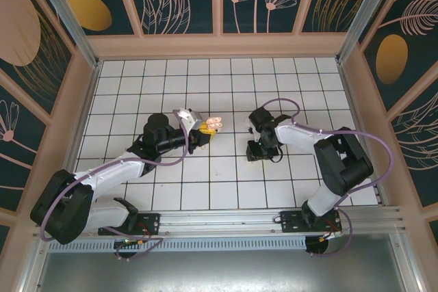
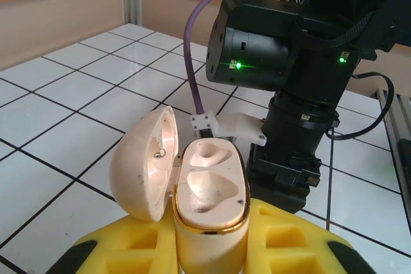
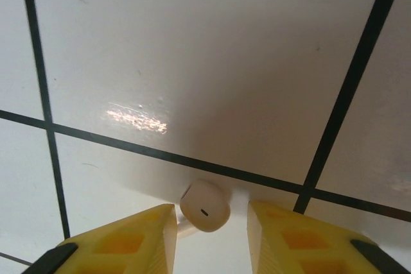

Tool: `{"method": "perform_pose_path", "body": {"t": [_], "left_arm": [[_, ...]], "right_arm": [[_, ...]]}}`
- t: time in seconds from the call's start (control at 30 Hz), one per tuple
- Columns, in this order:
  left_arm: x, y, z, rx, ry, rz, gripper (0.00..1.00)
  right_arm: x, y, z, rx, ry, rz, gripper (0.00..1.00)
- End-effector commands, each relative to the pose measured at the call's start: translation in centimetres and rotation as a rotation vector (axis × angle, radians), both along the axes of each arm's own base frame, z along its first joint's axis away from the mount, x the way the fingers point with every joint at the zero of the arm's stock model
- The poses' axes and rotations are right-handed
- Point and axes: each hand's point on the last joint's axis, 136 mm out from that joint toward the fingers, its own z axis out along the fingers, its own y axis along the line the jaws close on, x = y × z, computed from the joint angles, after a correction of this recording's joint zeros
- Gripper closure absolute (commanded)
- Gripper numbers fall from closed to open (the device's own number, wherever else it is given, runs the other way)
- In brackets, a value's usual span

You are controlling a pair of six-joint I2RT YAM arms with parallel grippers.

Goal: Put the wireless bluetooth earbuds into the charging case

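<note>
Two empty slots [image 2: 207, 187] are shown in charging case [image 2: 209, 222], lid [image 2: 142, 165] open, clamped by left gripper [image 2: 212, 251] nr centre of tiles [image 1: 171, 87]. Right of it, earbud [image 3: 205, 205] on tiles is straddled by right gripper [image 3: 212, 239], fingers [image 3: 128, 242] slightly apart.

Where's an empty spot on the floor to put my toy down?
Bare: the far tiles along the back wall, and the near tiles between the left arm and right arm. Crowded: the middle, around the charging case and the earbud.
</note>
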Motion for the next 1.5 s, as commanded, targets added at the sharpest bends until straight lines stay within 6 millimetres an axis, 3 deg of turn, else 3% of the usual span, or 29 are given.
{"method": "perform_pose_path", "body": {"t": [0.0,0.2,0.33,1.07,1.47], "left_arm": [[-0.2,0.1,0.6,-0.005,-0.034,-0.004,0.81],[-0.2,0.2,0.7,-0.004,-0.037,0.000,0.81],[-0.1,0.2,0.6,0.000,-0.033,0.002,0.81],[0.0,0.0,0.7,0.004,-0.029,-0.006,0.81],[-0.1,0.0,0.4,0.006,-0.024,-0.004,0.81]], "right_arm": [[0.9,0.2,1.9,-0.015,-0.032,-0.025,0.64],[1.8,-0.1,5.4,-0.028,-0.025,-0.173,0.62],[1.3,-0.2,6.0,-0.008,0.036,-0.294,0.62],[-0.7,0.3,0.3,0.014,0.180,-0.444,0.62],[0.2,0.8,-0.7,0.029,0.167,-0.438,0.67]]}}
